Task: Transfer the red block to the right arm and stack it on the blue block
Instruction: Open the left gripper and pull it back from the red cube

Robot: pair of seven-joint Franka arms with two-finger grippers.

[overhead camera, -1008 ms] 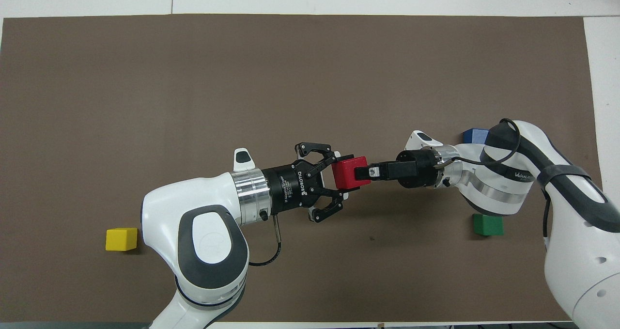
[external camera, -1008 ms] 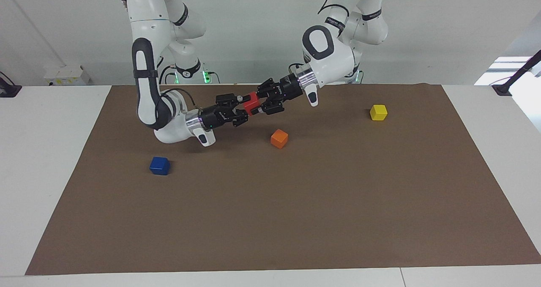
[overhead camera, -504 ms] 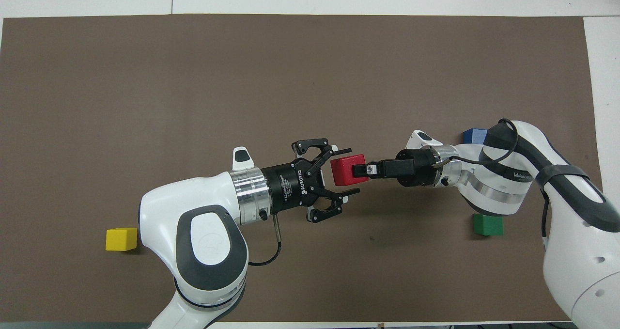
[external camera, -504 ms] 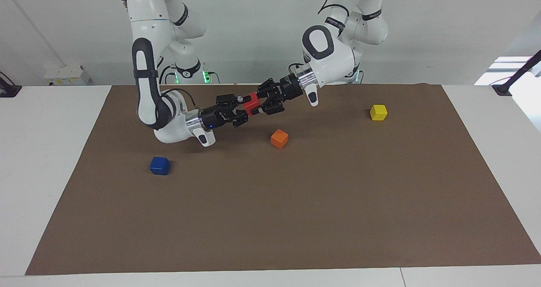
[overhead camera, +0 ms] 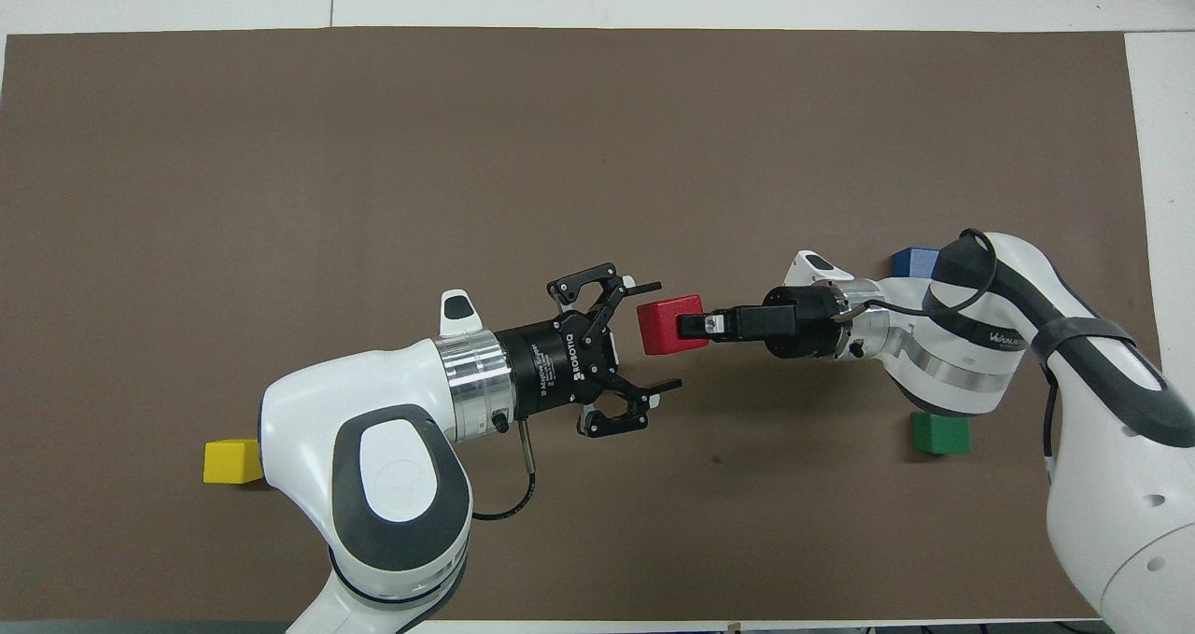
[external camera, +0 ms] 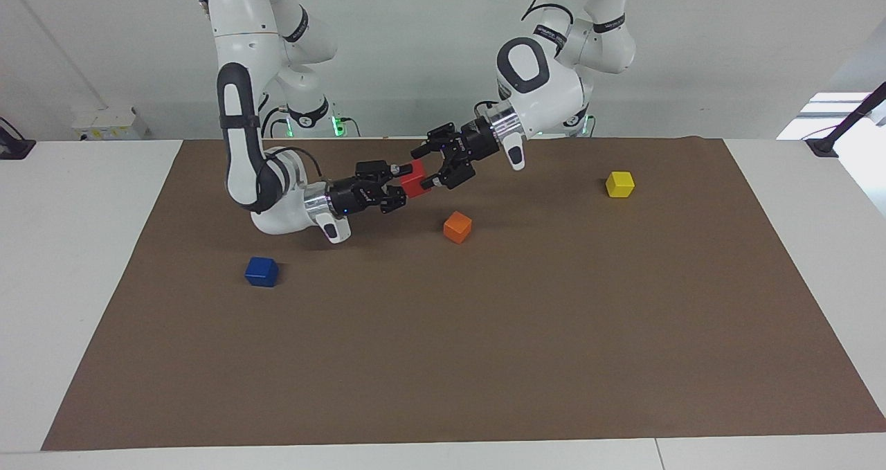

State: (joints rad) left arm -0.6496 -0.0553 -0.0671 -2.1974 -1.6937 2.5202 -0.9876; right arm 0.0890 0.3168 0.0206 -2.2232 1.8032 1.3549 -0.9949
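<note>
Now the red block sits in one gripper alone — up in the air over the brown mat [external camera: 484, 331].
Right gripper [overhead camera: 693, 327] pinches the red block [overhead camera: 665, 326], a cube with no long axis; left gripper [overhead camera: 642, 345] gapes wide beside it, not touching — blue block [external camera: 261, 271] rests on the mat toward the right arm's end.

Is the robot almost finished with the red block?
About halfway. The handover looks done: the right gripper holds the red block in the air, and the left gripper is open, not touching it. Still left: carry it over and set it on the blue block, which sits bare on the mat toward the right arm's end.
</note>
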